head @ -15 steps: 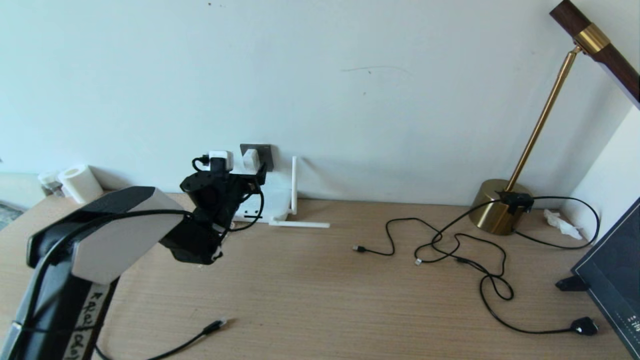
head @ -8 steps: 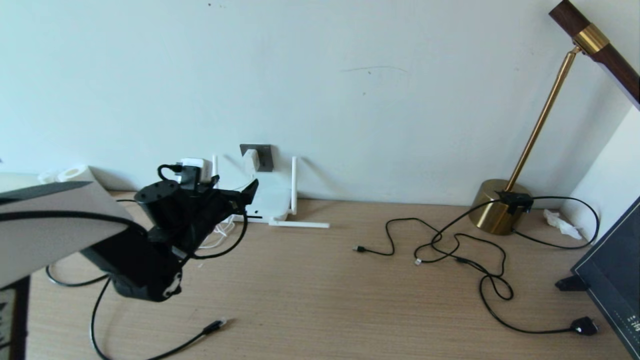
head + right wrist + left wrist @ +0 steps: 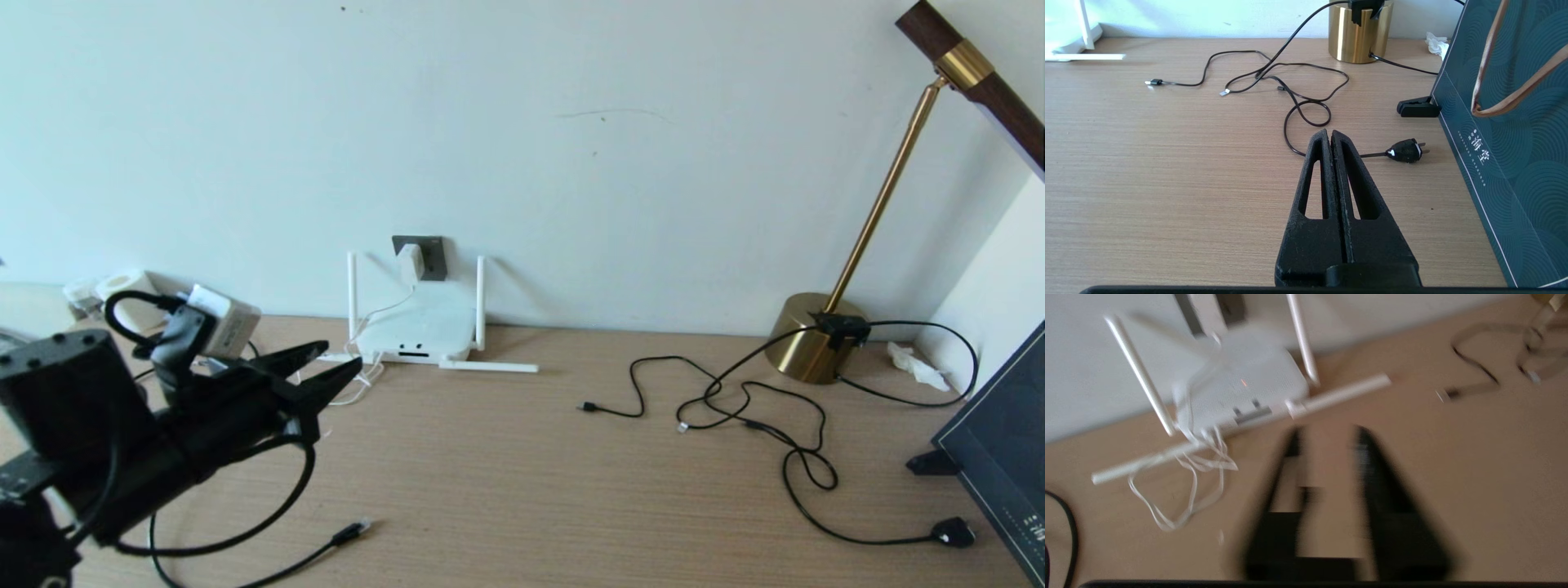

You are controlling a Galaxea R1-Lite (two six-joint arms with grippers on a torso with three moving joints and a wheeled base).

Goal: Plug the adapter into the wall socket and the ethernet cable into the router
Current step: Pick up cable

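While the adapter [image 3: 409, 260] sits plugged, the ethernet cable [image 3: 349, 533] tip points right.

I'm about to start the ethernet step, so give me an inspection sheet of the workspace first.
Surface: wooden table.
Job's things: adapter sits in the wall socket; router lies below it; ethernet cable lies loose at near left, unplugged.
Clutter: paper roll, crumpled tissue, black clip.
Grippers: left tool open, empty, above the table before the router; right tool shut, empty, over the table's right side.
Cables: thin black cords tangled by the brass lamp; white cord by the router.
Surroundings: dark bag, pale wall.
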